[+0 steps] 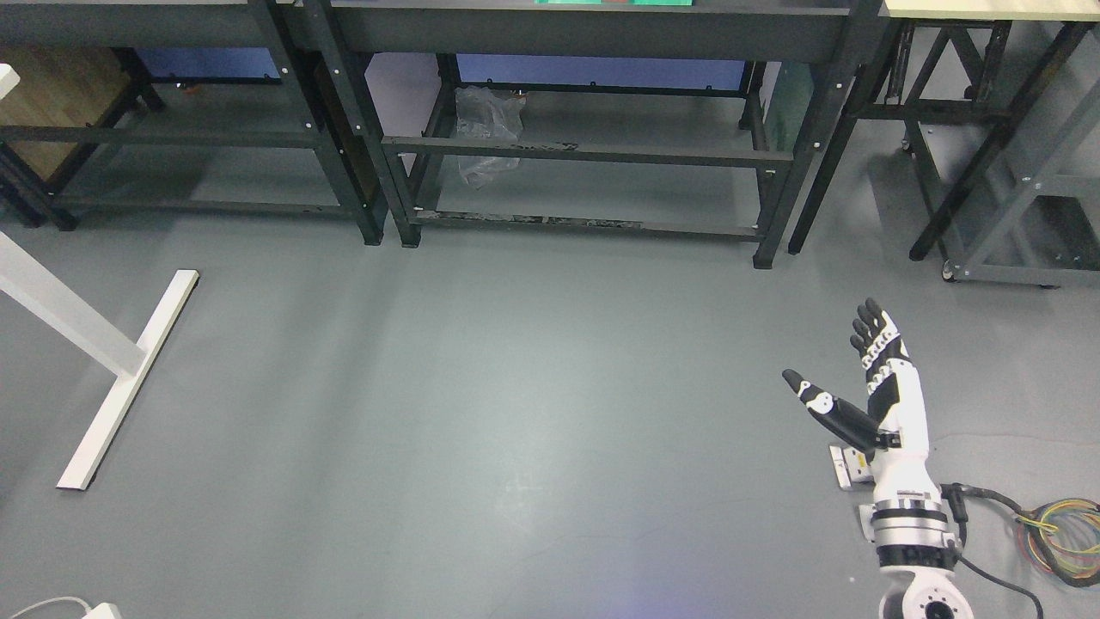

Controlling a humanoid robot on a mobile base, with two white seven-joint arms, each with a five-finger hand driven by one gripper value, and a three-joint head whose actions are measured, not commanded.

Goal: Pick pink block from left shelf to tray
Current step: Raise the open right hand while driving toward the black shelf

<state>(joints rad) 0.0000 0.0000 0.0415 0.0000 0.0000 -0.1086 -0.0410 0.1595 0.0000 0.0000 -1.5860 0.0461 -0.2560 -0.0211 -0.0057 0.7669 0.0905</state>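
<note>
My right hand [838,357] rises from the lower right over the grey floor, fingers [872,331] stretched straight and thumb spread to the left, holding nothing. No pink block shows in the head view. A green sheet, perhaps the tray [614,3], barely shows at the top edge on the middle black table. My left arm is out of the picture.
Black metal tables [584,150] line the back, with a crumpled clear plastic bag [488,129] under the middle one. A white table leg and foot [129,378] stand at the left. Coloured cables [1061,533] lie at the lower right. Open grey floor fills the middle.
</note>
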